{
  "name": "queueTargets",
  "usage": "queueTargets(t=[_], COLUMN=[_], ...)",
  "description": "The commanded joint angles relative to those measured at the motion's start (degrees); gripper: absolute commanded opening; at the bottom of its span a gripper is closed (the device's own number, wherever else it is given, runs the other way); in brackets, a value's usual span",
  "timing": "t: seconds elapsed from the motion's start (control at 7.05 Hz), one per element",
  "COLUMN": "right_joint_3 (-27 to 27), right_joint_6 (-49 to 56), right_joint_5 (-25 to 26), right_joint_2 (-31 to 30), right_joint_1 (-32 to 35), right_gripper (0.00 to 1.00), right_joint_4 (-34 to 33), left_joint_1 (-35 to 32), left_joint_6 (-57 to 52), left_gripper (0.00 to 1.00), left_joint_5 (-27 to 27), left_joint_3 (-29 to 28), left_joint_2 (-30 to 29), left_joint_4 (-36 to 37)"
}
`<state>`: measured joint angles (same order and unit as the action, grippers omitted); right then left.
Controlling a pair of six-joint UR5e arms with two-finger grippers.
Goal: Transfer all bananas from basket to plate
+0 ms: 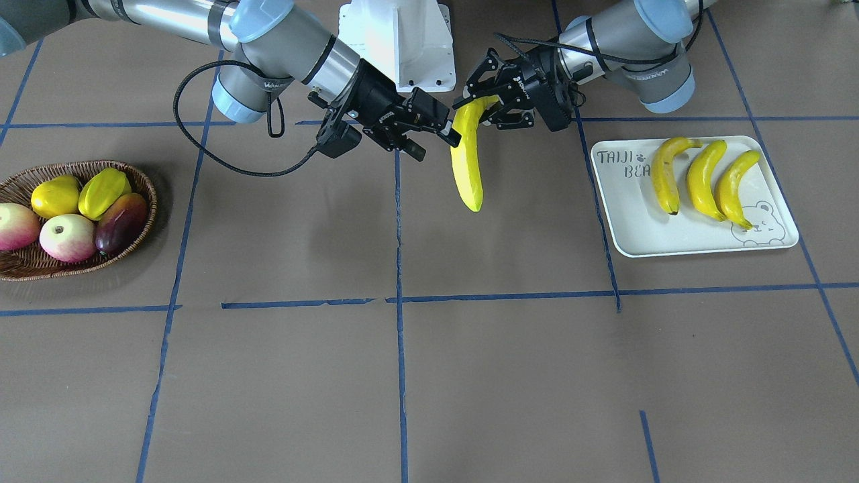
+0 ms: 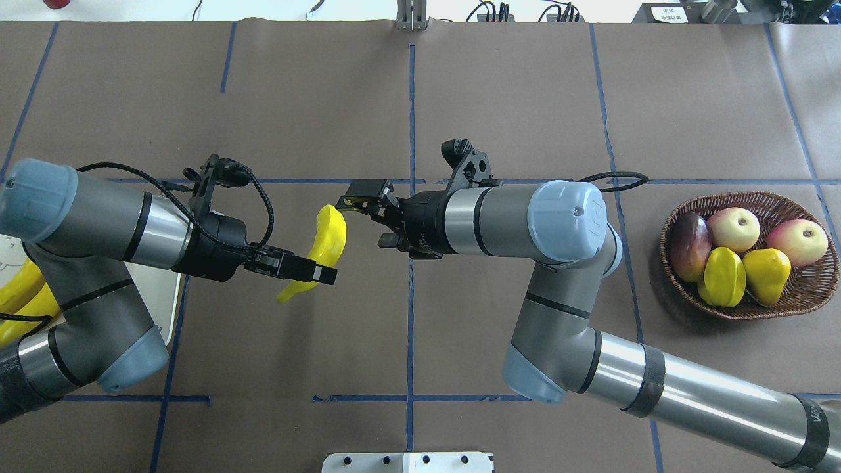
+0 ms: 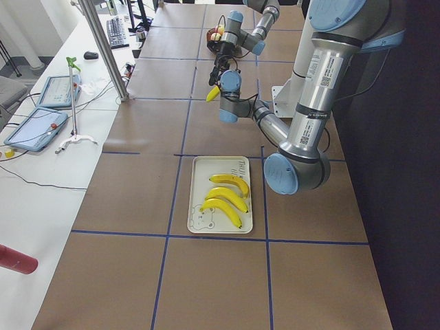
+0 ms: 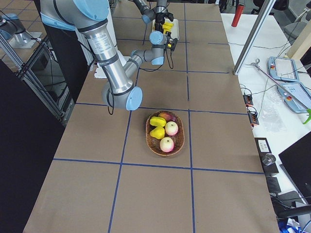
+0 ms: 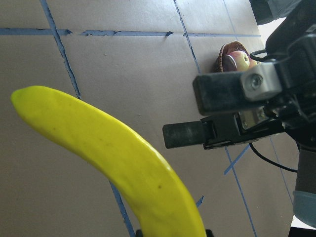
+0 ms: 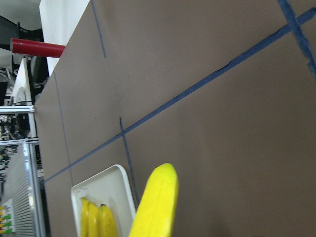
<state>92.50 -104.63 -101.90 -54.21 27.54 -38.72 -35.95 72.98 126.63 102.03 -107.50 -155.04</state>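
One banana [image 1: 466,168] hangs in the air over the table's middle. My left gripper [image 1: 488,107] is shut on its end nearest the robot, also seen in the overhead view [image 2: 315,272]. My right gripper [image 1: 436,144] stands open just beside the banana [image 2: 328,236], its fingers [image 5: 187,136] spread with nothing between them. Three bananas [image 1: 701,181] lie side by side on the plate [image 1: 631,228]. The basket [image 1: 40,270] is at the far side of the table from the plate and shows only other fruit.
The basket [image 2: 755,312] carries two pink apples, a dark mango, a starfruit [image 2: 721,277] and a yellow lemon-like fruit. The robot's white base [image 1: 396,40] stands behind the grippers. Blue tape lines cross the brown table. A bench with tablets and cables runs along the far side.
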Motion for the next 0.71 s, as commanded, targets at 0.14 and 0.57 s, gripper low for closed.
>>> queueTargets(t=[0.14,0.57], right_joint_3=[0.3,4.6], right_joint_6=[11.7,21.7], right_joint_5=[-2.3,-6.3], right_joint_2=[0.7,1.0], right_joint_1=[2.0,5.1], right_gripper=[1.00,1.00], right_joint_4=[-16.2,-33.9], left_joint_1=[-3.3,-6.6], left_joint_6=[-0.2,-3.6], left_gripper=[0.04,0.04], left_joint_5=[-0.3,-0.4], left_joint_3=[-0.4,-0.3], left_joint_2=[4.7,6.2], left_joint_4=[1.0,7.5])
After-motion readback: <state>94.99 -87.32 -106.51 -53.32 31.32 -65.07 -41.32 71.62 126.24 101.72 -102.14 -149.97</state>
